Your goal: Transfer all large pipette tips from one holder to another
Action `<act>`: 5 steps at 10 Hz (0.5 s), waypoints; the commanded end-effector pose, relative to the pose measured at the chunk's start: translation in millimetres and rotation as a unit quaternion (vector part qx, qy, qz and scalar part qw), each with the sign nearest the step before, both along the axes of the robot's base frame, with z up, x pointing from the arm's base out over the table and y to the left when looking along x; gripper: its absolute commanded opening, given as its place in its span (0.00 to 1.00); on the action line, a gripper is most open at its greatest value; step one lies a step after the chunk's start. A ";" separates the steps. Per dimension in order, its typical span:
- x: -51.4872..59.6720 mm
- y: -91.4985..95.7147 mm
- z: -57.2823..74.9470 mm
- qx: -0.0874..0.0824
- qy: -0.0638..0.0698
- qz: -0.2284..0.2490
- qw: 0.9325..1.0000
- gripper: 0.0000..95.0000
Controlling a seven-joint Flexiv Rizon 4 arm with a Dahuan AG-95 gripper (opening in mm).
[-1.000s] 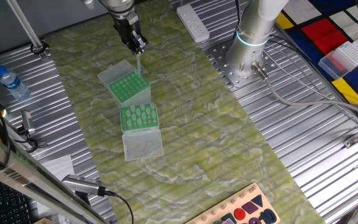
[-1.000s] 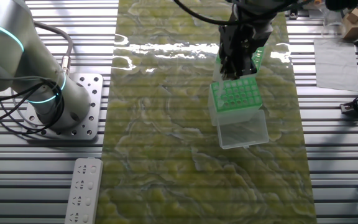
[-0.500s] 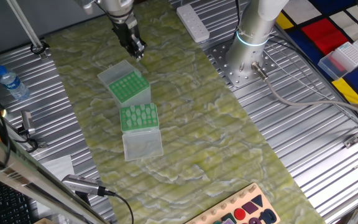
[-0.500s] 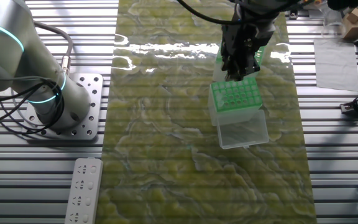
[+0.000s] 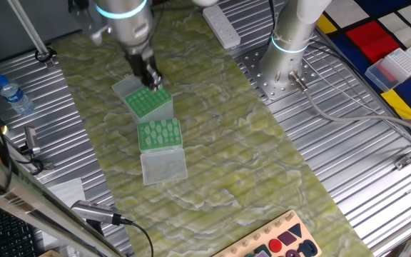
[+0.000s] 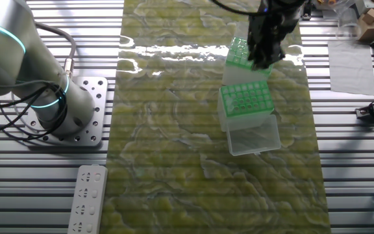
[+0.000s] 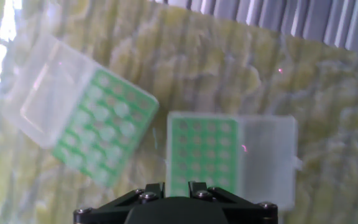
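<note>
Two green holders lie end to end on the marbled mat. The near holder (image 5: pixel 160 134) (image 6: pixel 245 101) carries the large pipette tips (image 5: pixel 160 130) (image 7: pixel 107 127), pale round tops in rows. The far holder (image 5: pixel 147 103) (image 6: pixel 237 51) (image 7: pixel 202 155) looks darker and flatter. My gripper (image 5: pixel 153 82) (image 6: pixel 263 62) (image 7: pixel 176 185) is high over the far holder, its fingers close together. I see no tip between them; the fingertips are hidden in the hand view.
Each holder's clear lid lies open, away from the other holder (image 5: pixel 163 166) (image 5: pixel 128 86). A water bottle (image 5: pixel 11 95) stands left, and a power strip (image 5: pixel 221 25) and the arm's base (image 5: pixel 291 43) stand at the far side. A shape board (image 5: pixel 277 243) lies at the front.
The gripper has moved across, high above the mat, to over the far holder. The pale tip that hung from its fingers one second ago no longer shows.
</note>
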State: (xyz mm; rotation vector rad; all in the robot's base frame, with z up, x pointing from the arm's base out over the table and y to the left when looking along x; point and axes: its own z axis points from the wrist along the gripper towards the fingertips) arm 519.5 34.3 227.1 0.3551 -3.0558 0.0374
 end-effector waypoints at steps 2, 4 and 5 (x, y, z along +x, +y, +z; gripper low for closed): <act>23.1 37.5 -16.5 0.000 -0.002 -0.003 1.000 0.20; 38.1 49.8 -24.3 0.001 -0.003 -0.001 1.000 0.20; 44.8 53.9 -27.0 0.001 -0.003 -0.001 1.000 0.20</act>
